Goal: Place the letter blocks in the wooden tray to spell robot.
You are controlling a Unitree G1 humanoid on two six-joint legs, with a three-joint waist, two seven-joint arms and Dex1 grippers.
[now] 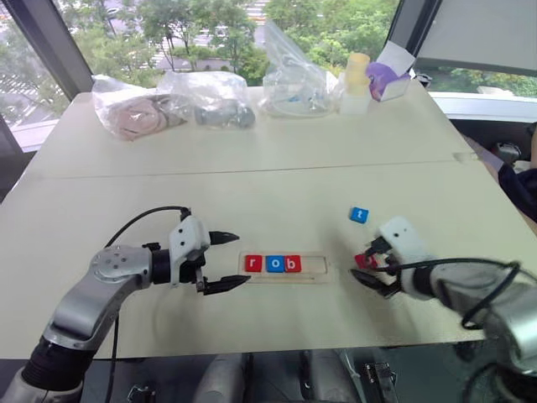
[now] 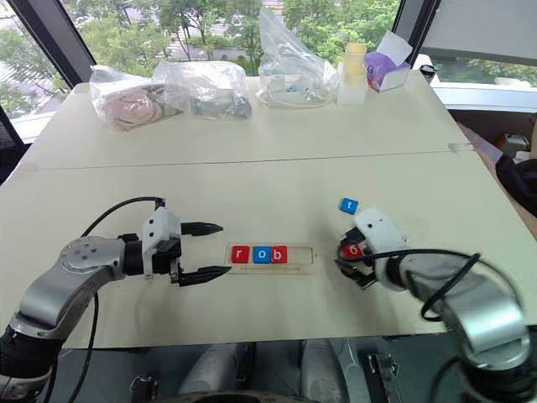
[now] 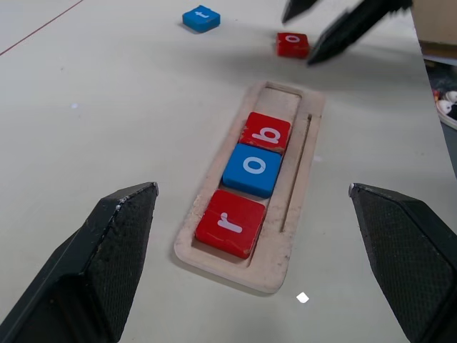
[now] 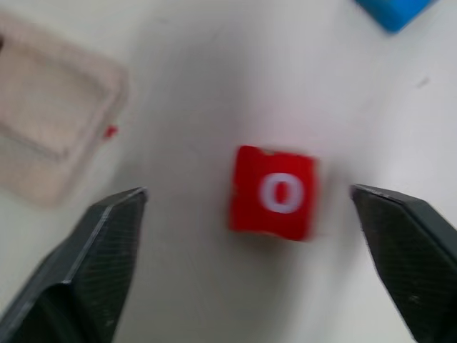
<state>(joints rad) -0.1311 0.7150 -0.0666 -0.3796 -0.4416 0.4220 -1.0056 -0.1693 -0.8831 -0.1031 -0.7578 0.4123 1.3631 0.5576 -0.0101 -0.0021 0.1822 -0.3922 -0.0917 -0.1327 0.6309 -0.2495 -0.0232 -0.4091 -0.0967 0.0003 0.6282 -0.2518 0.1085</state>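
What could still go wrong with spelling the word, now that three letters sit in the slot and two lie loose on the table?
The right claw stands open around the red o block, which lies slightly askew to it, so a grab might catch a corner and flick it away. The blue t block lies close by and could get nudged. Setting the o into the wooden tray next to the red b block might jostle the placed letters.

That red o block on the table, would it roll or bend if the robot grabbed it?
The red o block looks flat and square, so it should slide rather than roll. It looks rigid, probably not bending. Its thin edges may make gripping fiddly.
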